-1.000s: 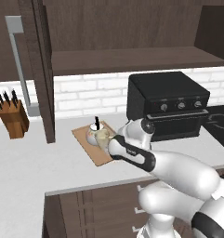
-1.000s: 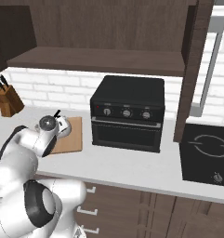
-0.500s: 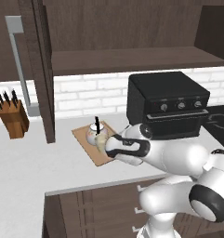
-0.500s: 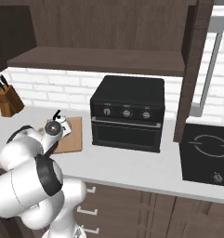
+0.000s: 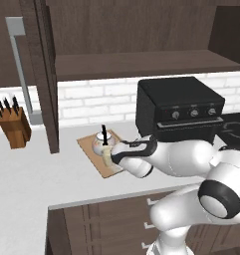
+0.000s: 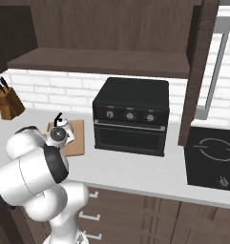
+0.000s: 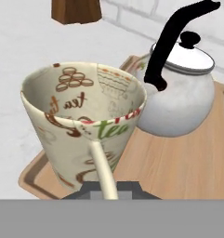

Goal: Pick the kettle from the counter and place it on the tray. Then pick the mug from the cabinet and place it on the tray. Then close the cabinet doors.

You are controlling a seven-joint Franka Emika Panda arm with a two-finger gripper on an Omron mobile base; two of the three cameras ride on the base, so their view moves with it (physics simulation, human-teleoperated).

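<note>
My gripper (image 5: 113, 156) holds the mug (image 7: 83, 122) by its handle, low over the tray (image 7: 178, 158) just beside the kettle (image 7: 178, 100), and I judge that drifting sideways could knock the kettle or leave the mug tipping on the tray's rim.

white brick backsplash (image 5: 91, 102) runs along the rear wall behind the pale tabletop (image 5: 37, 174). black boxy oven (image 6: 130, 116) with three knobs stands on the tabletop, against the backsplash. wooden knife block (image 5: 14, 127) with dark handles sits at the far left. black cooktop (image 6: 212, 159) set into the surface right of the oven. dark brown drawer fronts (image 6: 121, 214) with pale handles below the tabletop edge. even, shadowless rendered light.
</note>
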